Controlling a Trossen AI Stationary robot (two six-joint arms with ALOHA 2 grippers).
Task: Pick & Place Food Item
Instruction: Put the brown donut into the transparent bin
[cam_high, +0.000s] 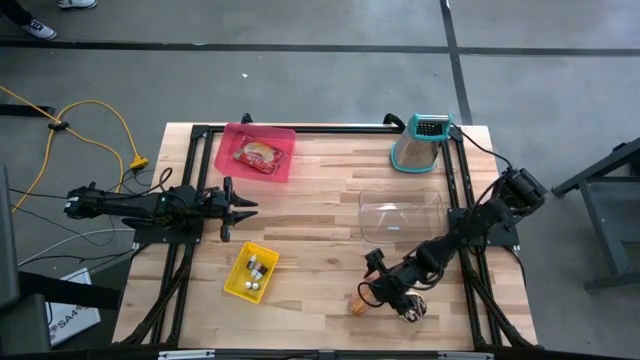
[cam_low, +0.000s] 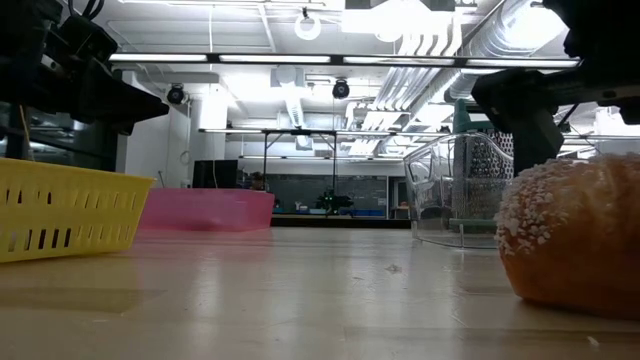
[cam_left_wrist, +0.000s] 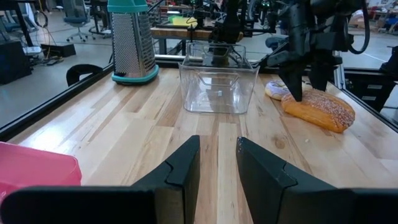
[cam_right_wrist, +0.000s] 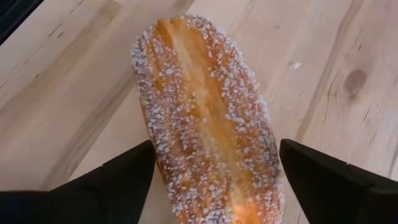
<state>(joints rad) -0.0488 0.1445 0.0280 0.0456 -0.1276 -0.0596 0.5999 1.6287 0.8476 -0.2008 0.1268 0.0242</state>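
My right tool (cam_right_wrist: 211, 171) over the bun (cam_right_wrist: 208, 118)
Fingers apart, straddling the sugared bun on the desk (cam_high: 320, 220); my left tool (cam_left_wrist: 217, 165) waits, fingers slightly apart

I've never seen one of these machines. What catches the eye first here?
Probably the sugar-crusted pastry lying near the table's front edge on the right side, with the right claw poised open over it, one finger on each side. Behind it stands a clear plastic container, and farther back a metal grater. The left claw waits between a pink tray and a yellow basket.
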